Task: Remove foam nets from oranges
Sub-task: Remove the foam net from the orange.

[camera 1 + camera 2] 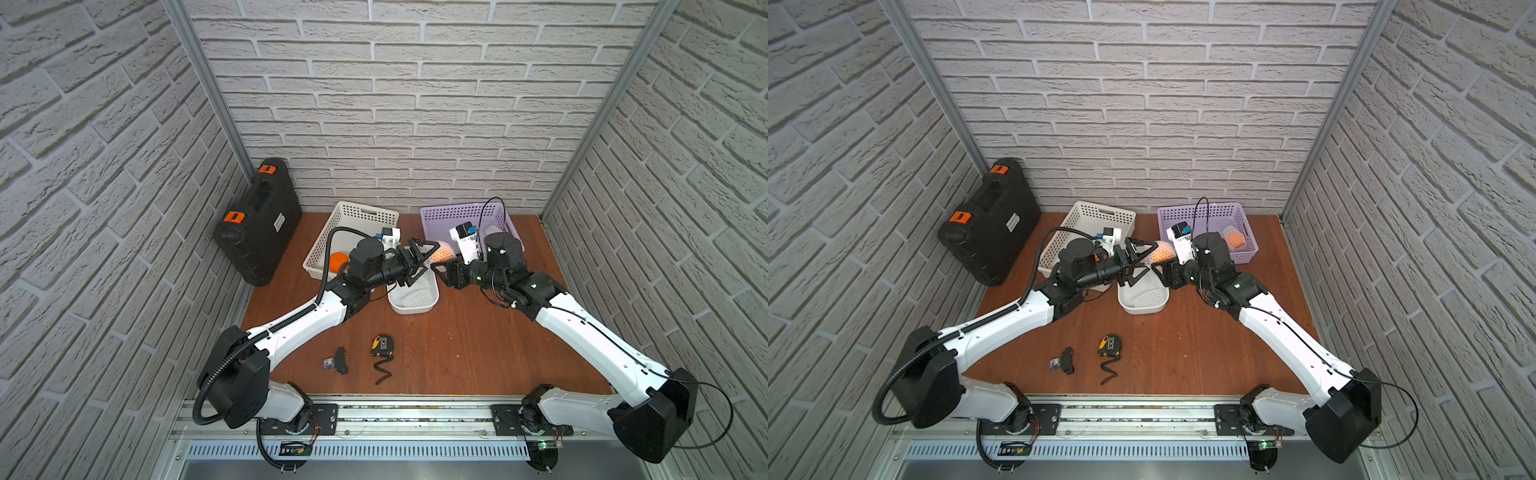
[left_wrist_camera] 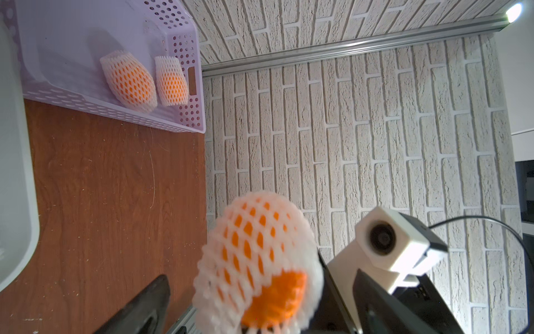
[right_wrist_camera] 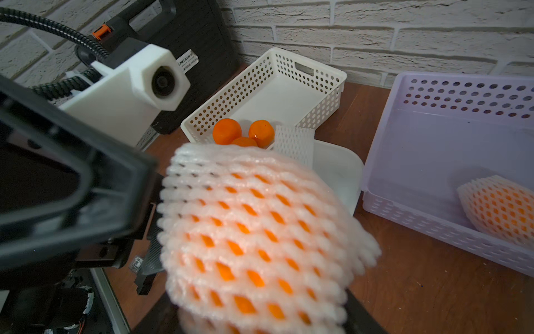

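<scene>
Foam net [image 3: 254,231] on orange [image 2: 277,297], clamped in right gripper [image 1: 1162,259] above tabletop [image 1: 457,353] near far edge, left gripper [image 1: 428,258] spread wide beside it, three bare oranges [image 3: 226,130] in white basket [image 3: 318,72], two netted oranges [image 2: 130,81] in purple basket [image 3: 433,81]

Robot test booth: brick-pattern wall panels [image 1: 415,104], aluminium posts [image 1: 210,83], wooden tabletop [image 1: 457,353], arm mounting rail [image 1: 415,415].

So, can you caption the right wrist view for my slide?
Close-up of a netted orange; behind it, three bare oranges in the white basket, another netted one in the purple basket.
</scene>
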`<state>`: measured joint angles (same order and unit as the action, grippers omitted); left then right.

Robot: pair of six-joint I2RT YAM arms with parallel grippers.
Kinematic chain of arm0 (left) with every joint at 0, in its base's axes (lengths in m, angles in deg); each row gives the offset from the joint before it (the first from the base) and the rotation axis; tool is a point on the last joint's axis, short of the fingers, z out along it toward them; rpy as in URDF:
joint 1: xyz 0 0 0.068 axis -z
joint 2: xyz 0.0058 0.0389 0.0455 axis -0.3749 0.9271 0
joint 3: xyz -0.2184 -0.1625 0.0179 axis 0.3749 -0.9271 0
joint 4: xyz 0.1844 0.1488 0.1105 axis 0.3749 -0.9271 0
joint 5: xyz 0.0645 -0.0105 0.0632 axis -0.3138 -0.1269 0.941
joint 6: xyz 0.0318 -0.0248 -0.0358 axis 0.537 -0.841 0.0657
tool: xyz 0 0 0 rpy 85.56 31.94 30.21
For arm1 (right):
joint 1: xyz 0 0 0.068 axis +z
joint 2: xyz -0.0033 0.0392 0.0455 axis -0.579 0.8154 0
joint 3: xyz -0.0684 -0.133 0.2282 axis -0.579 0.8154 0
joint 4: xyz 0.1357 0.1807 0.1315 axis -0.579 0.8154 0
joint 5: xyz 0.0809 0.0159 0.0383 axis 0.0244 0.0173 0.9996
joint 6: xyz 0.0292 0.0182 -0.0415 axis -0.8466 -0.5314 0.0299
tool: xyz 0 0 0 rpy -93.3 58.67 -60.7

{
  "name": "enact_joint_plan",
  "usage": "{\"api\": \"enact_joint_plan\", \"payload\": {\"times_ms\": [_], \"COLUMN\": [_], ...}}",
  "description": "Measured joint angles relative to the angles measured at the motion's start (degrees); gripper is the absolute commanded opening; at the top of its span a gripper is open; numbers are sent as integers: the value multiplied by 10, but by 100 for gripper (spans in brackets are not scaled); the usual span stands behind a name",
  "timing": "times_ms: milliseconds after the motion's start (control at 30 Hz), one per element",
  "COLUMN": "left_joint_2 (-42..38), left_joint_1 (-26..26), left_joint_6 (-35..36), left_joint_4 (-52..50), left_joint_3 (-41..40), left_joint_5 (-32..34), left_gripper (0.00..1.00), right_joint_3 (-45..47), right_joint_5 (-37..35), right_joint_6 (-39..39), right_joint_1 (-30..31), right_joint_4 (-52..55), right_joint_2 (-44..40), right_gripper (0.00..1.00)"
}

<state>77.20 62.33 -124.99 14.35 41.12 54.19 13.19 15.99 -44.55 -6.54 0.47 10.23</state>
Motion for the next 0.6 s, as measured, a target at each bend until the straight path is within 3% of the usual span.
{"api": "enact_joint_plan", "payload": {"times_ms": [233, 400, 600], "left_joint_2": [5, 5, 5], "left_joint_1": [13, 15, 15], "left_joint_6": [-8, -17, -21], "left_joint_4": [0, 2, 4], "left_joint_3": [0, -3, -9], "left_joint_5": [9, 17, 25], "left_gripper": [98, 83, 72], "right_joint_3": [0, 0, 0], "right_joint_5": [-11, -31, -74], "right_joint_6": [-15, -26, -57], "right_joint_1": [35, 48, 52], "right_joint_4": [1, 1, 6], "right_joint_2": [0, 0, 0], "right_gripper": [62, 61, 62]}}
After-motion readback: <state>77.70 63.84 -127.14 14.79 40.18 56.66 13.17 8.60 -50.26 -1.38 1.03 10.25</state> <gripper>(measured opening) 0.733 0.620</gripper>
